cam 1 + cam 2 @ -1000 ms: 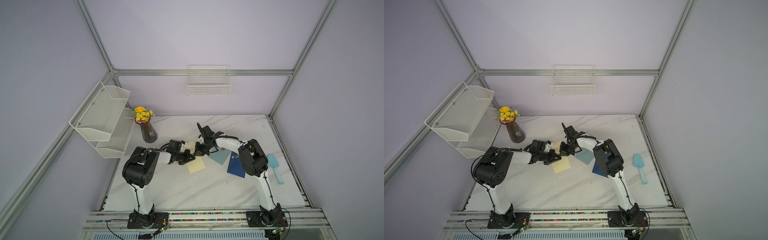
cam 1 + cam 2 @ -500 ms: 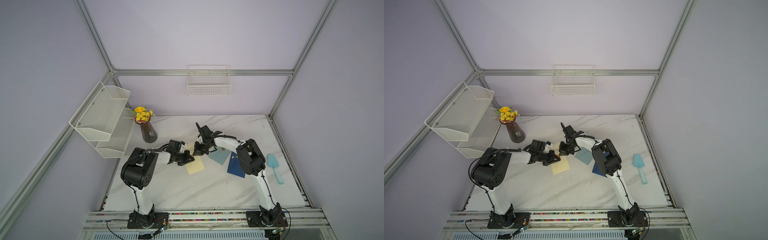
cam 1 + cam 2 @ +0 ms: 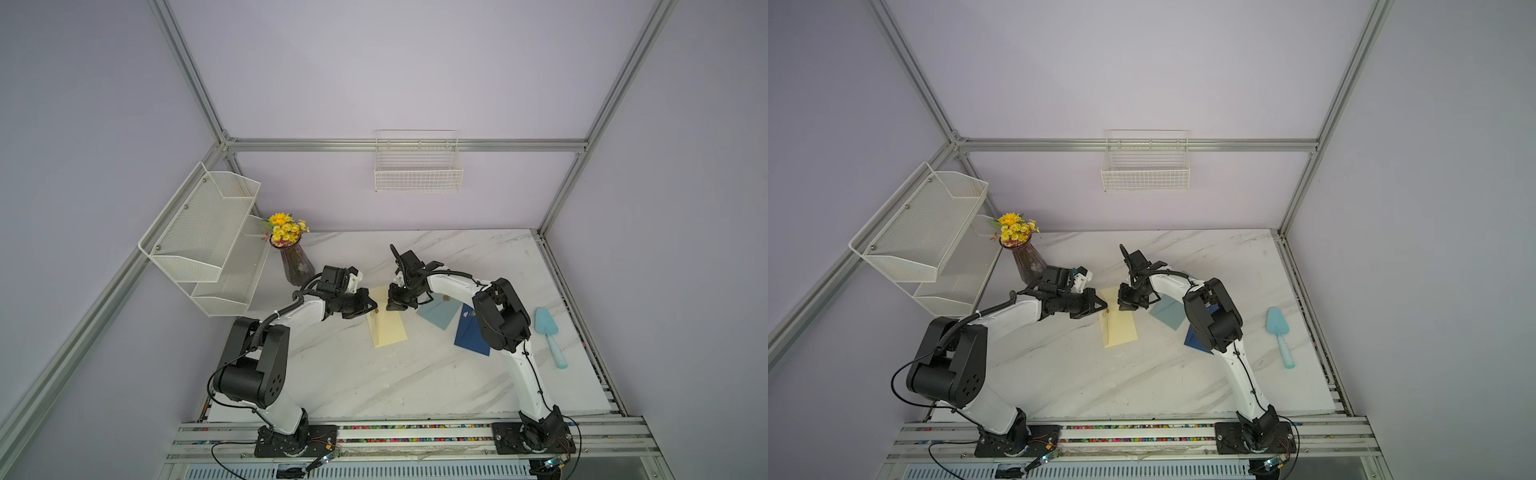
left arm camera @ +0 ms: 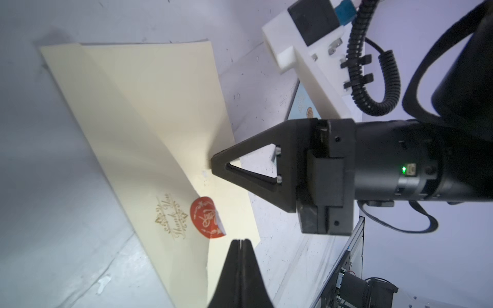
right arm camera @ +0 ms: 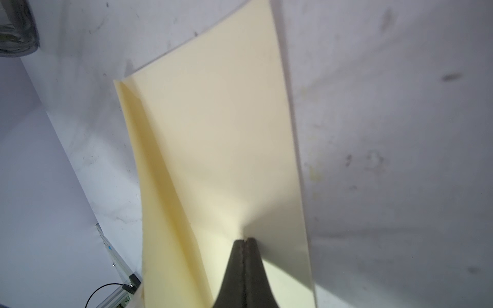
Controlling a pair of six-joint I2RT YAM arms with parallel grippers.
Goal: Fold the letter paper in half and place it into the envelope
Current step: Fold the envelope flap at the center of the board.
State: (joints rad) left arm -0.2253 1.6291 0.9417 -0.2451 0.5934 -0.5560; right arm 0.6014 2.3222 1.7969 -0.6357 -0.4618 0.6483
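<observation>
Nearest the camera, a metal rail (image 3: 415, 428) is seen along the table's front edge, with the left arm (image 3: 257, 357) and the right arm (image 3: 503, 316) bolted to it. Beyond it a white marble tabletop (image 3: 374, 382) is laid out, its near half open between the arms. At mid-table a cream envelope (image 3: 390, 332) lies flat, running front to back, its red seal (image 4: 206, 218) shown in the left wrist view. At its far end the left gripper (image 3: 371, 309) is clenched at the edge just beside the seal, and the right gripper (image 3: 390, 306) is clenched with its tips against the lower layer. Whether paper is nipped by either cannot be told, nor can a separate letter sheet be made out. Just to the right, a light blue envelope (image 3: 438, 313) and a dark blue envelope (image 3: 467, 338) are partly hidden by the right arm, and a turquoise scoop (image 3: 545, 326) is set near the right edge. In the far left corner a vase of yellow flowers (image 3: 296, 266) is stood beside a white mesh shelf (image 3: 199, 232). Open marble is left behind the grippers. The cell is enclosed by lilac walls (image 3: 374, 83) and aluminium framing (image 3: 407, 145), with a wire basket (image 3: 417, 178) hung at the back.
</observation>
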